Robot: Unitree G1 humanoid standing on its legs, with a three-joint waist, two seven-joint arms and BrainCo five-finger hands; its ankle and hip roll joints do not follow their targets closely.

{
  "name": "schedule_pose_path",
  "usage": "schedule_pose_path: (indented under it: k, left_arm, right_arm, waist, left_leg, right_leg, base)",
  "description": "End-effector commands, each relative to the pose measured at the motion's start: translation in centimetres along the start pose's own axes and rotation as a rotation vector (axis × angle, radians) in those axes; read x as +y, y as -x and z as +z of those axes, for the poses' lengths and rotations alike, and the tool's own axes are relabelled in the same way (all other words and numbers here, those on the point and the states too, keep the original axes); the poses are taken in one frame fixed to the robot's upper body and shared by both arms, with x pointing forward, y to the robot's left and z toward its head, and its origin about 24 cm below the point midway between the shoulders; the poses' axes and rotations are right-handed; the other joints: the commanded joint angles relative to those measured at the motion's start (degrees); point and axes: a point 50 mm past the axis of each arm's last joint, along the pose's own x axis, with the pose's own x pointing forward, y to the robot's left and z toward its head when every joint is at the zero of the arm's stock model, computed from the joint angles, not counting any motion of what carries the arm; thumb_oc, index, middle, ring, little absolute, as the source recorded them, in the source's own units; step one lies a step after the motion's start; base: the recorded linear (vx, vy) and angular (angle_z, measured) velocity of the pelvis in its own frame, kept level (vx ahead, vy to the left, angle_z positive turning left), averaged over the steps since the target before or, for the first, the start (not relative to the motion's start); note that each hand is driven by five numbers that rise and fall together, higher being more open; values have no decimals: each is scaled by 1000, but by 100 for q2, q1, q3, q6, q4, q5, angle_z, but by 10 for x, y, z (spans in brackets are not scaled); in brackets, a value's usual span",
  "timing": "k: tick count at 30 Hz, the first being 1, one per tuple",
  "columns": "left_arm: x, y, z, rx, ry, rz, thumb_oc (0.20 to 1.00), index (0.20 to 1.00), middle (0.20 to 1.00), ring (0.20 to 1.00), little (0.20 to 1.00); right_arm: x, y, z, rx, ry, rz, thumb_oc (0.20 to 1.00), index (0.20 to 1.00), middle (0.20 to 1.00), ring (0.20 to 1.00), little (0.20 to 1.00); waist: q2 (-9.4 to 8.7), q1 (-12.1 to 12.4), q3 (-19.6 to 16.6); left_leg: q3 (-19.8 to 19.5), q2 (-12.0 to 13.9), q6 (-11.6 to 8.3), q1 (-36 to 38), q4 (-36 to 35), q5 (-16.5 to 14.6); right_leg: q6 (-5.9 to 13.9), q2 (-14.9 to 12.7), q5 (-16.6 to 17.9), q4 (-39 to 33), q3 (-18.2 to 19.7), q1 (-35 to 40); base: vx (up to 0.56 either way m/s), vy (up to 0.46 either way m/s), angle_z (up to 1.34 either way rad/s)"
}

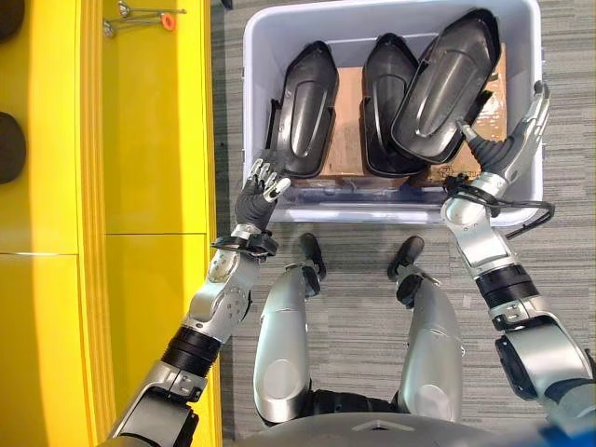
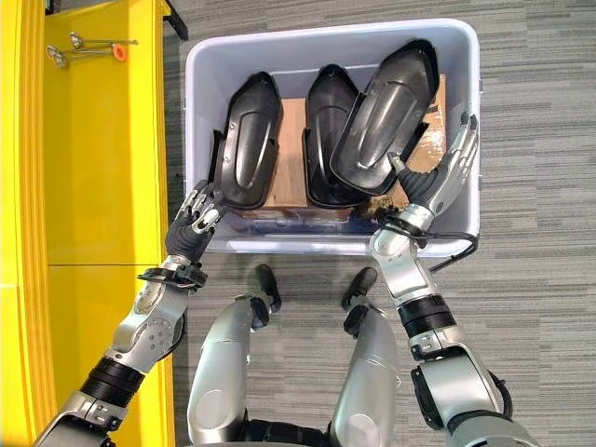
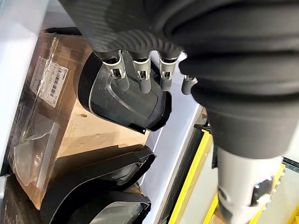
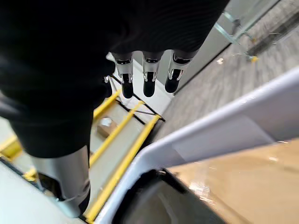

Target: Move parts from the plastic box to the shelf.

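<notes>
A pale grey plastic box [image 1: 363, 210] stands on the floor in front of me. It holds three black shell-shaped parts on brown cardboard [image 1: 349, 112]: a left part [image 1: 307, 107], a middle part [image 1: 384, 93] and a right part [image 1: 452, 79] that leans over the middle one. My left hand [image 1: 256, 196] hovers at the box's near left corner, fingers [image 3: 122, 77] relaxed and just short of the left part's near end, holding nothing. Over the box's right side, beside the right part, my right hand [image 1: 517, 140] stretches with straight fingers [image 4: 148, 74], empty.
The yellow shelf [image 1: 154, 140] runs along my left, close to the box's left wall. Metal tools with an orange piece [image 1: 140, 17] lie at its far end, and dark round objects [image 1: 9, 144] sit at its left edge. Grey carpet [image 1: 559, 279] surrounds the box.
</notes>
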Motion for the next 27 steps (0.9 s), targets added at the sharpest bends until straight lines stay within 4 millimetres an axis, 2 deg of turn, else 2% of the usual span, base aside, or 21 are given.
schedule_pose_path:
  k: [1, 5, 8, 10, 12, 13, 16, 18, 23, 27]
  left_arm:
    - [-12, 0, 11, -78, 41, -66, 1000, 1000, 1000, 1000, 1000]
    - [-11, -2, 10, -66, 21, -76, 1000, 1000, 1000, 1000, 1000]
    - [-9, -7, 13, -61, 16, -83, 1000, 1000, 1000, 1000, 1000]
    - [-7, -9, 12, -43, 5, -81, 1000, 1000, 1000, 1000, 1000]
    - [-7, -10, 10, -30, 1, -90, 1000, 1000, 1000, 1000, 1000]
    - [-8, -11, 9, -27, -1, -97, 1000, 1000, 1000, 1000, 1000]
    - [-12, -13, 10, -21, -5, -114, 1000, 1000, 1000, 1000, 1000]
    - [-12, -13, 13, -22, 13, -101, 1000, 1000, 1000, 1000, 1000]
    - [-12, -13, 13, -3, 3, -126, 1000, 1000, 1000, 1000, 1000]
    - [-13, -12, 14, 2, -2, -139, 1000, 1000, 1000, 1000, 1000]
  right_arm:
    - [-1, -12, 14, -26, -49, -2, 1000, 1000, 1000, 1000, 1000]
    - [5, -6, -4, 55, 5, 76, 1000, 1000, 1000, 1000, 1000]
    - [12, -5, -31, 269, -5, 120, 1000, 1000, 1000, 1000, 1000]
    - [11, -8, -39, 315, 3, 113, 1000, 1000, 1000, 1000, 1000]
    - [12, -11, -49, 519, -119, 64, 1000, 1000, 1000, 1000, 1000]
    - [11, -6, -66, 684, -226, 43, 1000, 1000, 1000, 1000, 1000]
    - [11, -8, -67, 692, -201, 35, 1000, 1000, 1000, 1000, 1000]
    - [10, -20, -58, 606, -110, 49, 1000, 1000, 1000, 1000, 1000]
    - [8, -42, -41, 512, -29, 43, 1000, 1000, 1000, 1000, 1000]
    - [3, -53, -33, 406, 149, 44, 1000, 1000, 1000, 1000, 1000]
  waist:
    - [274, 95, -225]
    - [276, 118, -225]
    - [323, 203, -225]
    - [343, 269, -225]
    - [370, 340, -225]
    - [404, 383, -225]
    - [452, 408, -225]
    - [497, 448, -225]
    - [540, 554, -225]
    - [526, 607, -225]
  left_leg:
    - [70, -300, -158, 267, -997, 307]
    - [52, -319, -144, 266, -986, 308]
    - [7, -323, -156, 150, -924, 324]
    - [-27, -336, -162, 114, -894, 324]
    - [-57, -347, -163, 50, -877, 330]
    - [-83, -360, -171, 4, -873, 333]
    - [-78, -364, -170, -39, -850, 342]
    - [-98, -378, -171, -108, -809, 364]
    - [-166, -423, -162, -194, -795, 383]
    - [-208, -433, -161, -247, -795, 397]
  right_leg:
    - [680, -217, -1111, 1285, -129, 161]
    - [684, -252, -1090, 1285, -157, 177]
    - [669, -307, -1092, 1364, -197, 99]
    - [666, -335, -1091, 1395, -239, 86]
    - [659, -371, -1098, 1441, -292, 49]
    - [651, -377, -1115, 1492, -307, 13]
    - [657, -416, -1114, 1546, -321, -34]
    - [657, -440, -1102, 1596, -319, -92]
    - [664, -479, -1100, 1671, -367, -152]
    - [679, -481, -1074, 1660, -404, -169]
  base:
    - [19, -10, 7]
    - [19, -10, 6]
    - [16, -23, 5]
    - [21, -47, 13]
    - [18, -28, 7]
    - [21, -3, 5]
    - [11, 15, 2]
    - [9, 37, 7]
    - [-1, 4, 9]
    - [-1, -2, 1]
